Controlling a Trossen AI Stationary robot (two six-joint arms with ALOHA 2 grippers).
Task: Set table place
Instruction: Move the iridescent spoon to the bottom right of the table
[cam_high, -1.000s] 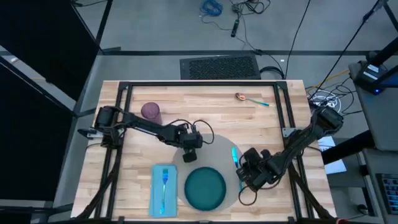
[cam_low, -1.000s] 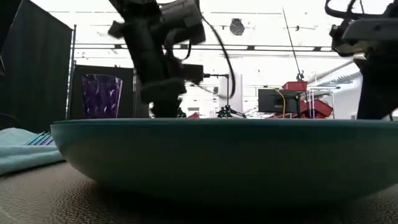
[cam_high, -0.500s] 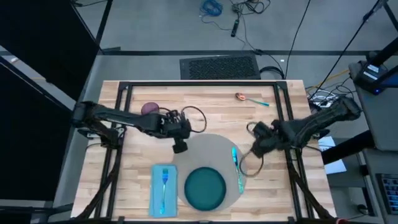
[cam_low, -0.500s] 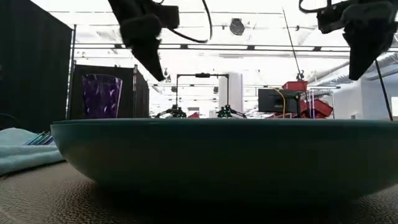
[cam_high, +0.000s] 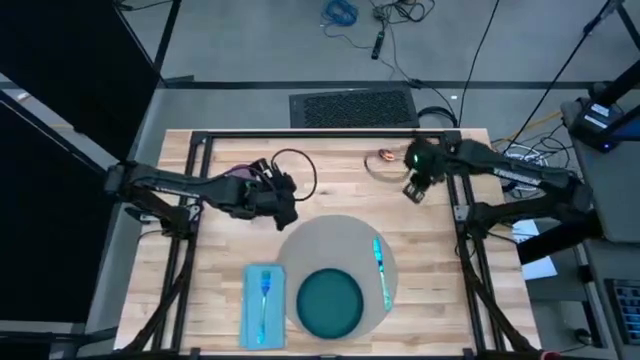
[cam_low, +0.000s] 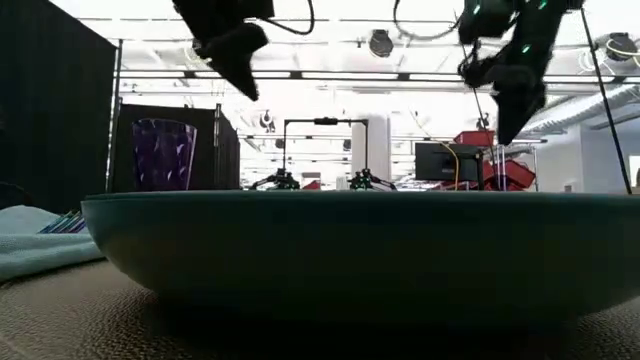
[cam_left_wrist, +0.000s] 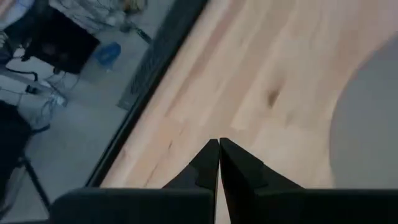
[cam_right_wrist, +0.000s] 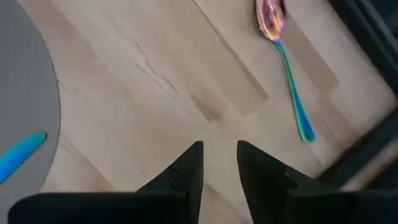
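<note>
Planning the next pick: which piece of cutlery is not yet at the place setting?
The spoon, alone on bare table near the right claw; the fork and knife sit beside the plate.

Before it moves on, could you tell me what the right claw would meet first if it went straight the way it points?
Probably bare table: the right claw points at empty wood, with the spoon off to one side and farther ahead. Depth is unclear.

We get even, bright overhead light on the table (cam_high: 330, 170), shadows soft and faint. From table height the room behind is blown out white, so the plate (cam_low: 360, 250) up close looks dark and soft. Both wrist views are smeared with motion blur, the spoon (cam_right_wrist: 283, 62) included.
</note>
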